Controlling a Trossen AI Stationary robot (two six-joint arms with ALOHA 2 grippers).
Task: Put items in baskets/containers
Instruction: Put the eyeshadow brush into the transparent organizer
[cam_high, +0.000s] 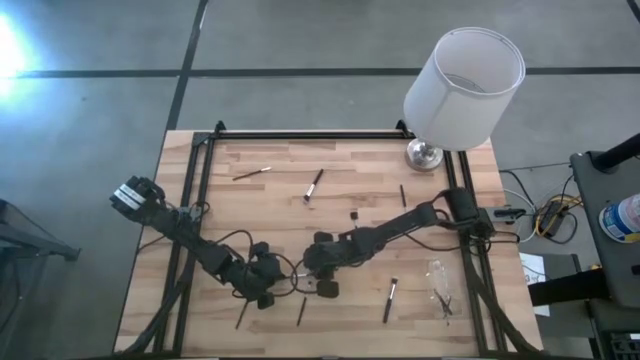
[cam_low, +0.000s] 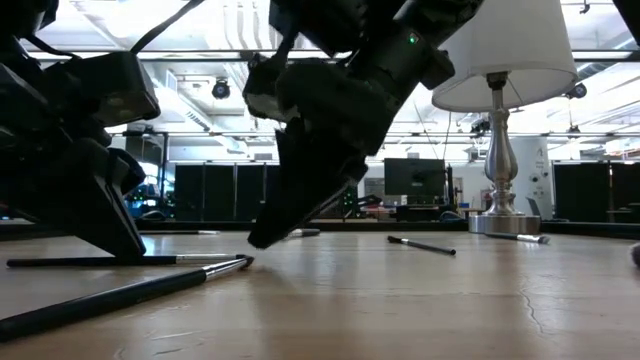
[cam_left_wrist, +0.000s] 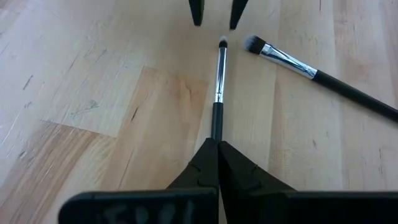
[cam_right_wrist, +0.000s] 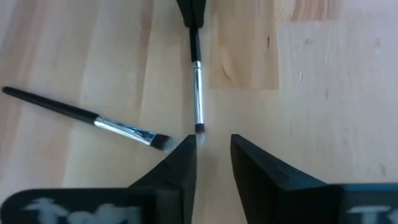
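Left gripper (cam_left_wrist: 217, 146), clenched on a brush (cam_left_wrist: 219, 81) low in the high view's centre, is presenting its bristles while I'm easing the parted right gripper (cam_right_wrist: 212, 146) around them (squarely, hopefully) for handover.

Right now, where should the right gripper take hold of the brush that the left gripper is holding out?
Probably the silver ferrule behind the bristles, approached end-on. The left gripper pinches the dark handle, the brush points at the right gripper, and its open fingers flank the tip.
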